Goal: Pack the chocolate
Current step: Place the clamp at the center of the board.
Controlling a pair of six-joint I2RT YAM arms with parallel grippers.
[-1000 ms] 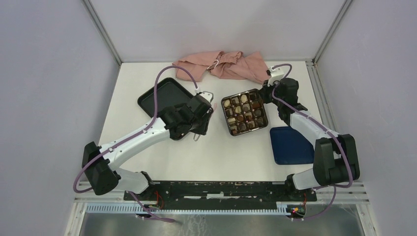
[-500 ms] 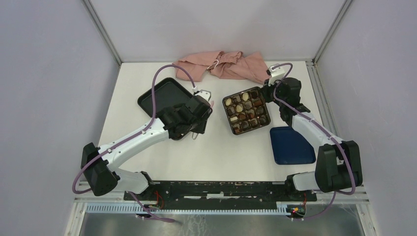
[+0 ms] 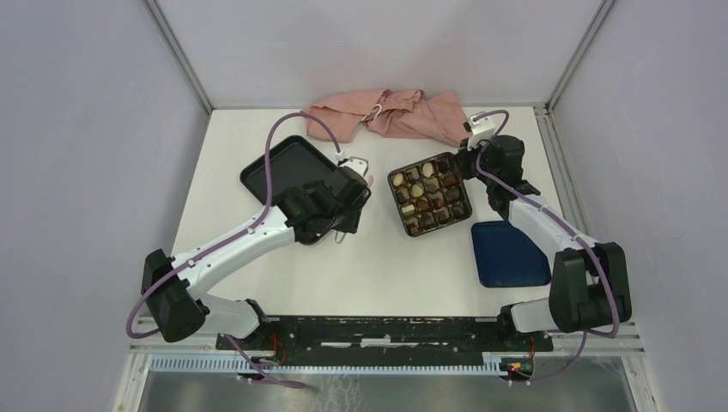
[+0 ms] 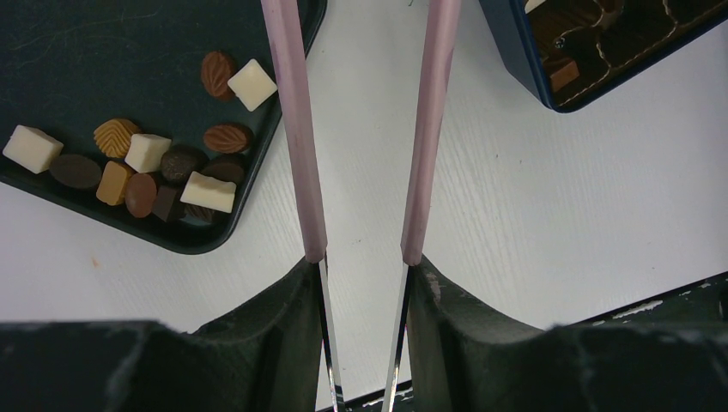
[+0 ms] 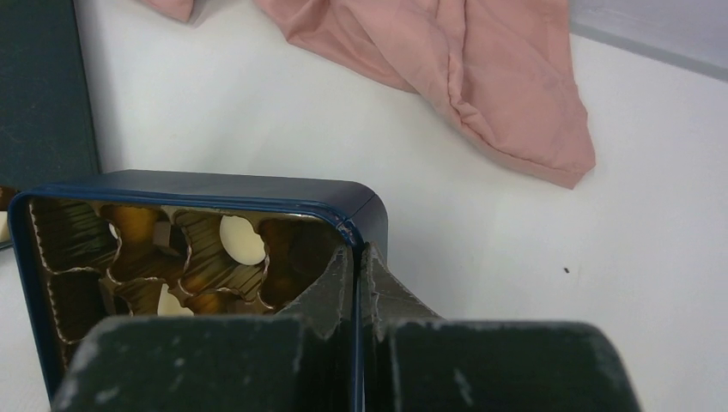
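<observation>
Blue box (image 5: 215, 184) rim pinched by right tool (image 5: 356, 253); left tool (image 4: 365, 262) grips tweezers (image 4: 296, 129); tray (image 4: 86, 43) chocolate (image 4: 146, 153): both wrist views.

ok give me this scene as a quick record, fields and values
left pincer: gripping pink tweezers, above the table between tray and box
right pincer: shut on the box's corner wall
tray: loose chocolates bunched near one corner
box: packed chocolates in many cells
lid: flat on table beside the right arm
cloth: pink, crumpled at the far edge
</observation>
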